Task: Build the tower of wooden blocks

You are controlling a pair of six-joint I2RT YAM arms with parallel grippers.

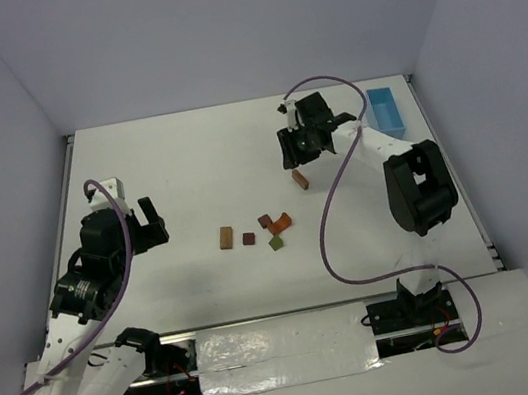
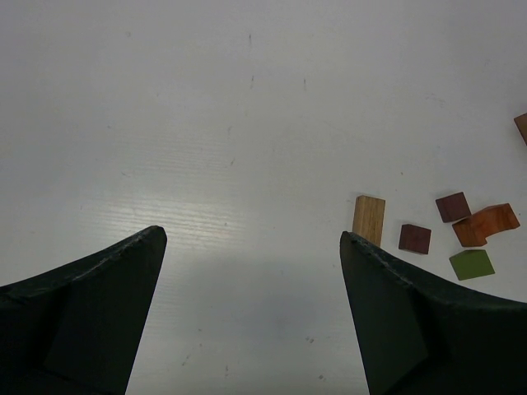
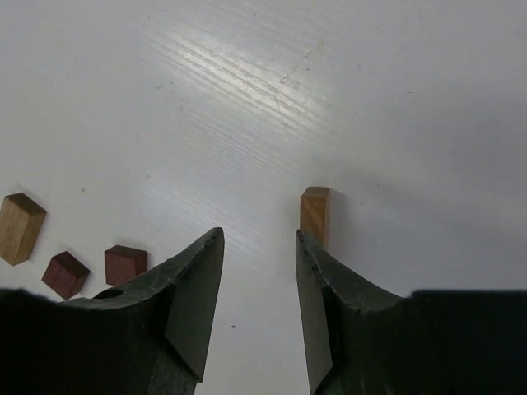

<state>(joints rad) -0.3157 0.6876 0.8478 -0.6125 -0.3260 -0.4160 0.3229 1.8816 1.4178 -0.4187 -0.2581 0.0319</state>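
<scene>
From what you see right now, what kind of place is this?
Probably a robot lab test cell: plain walls enclose a white table, two arms are mounted at its near edge, and small wooden blocks lie on it.

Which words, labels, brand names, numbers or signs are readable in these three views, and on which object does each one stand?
None: no text is readable in any view.
The wooden blocks, the light blue tray and the white table are plain.
Any marking on the left arm or the right arm is too small to tell.
</scene>
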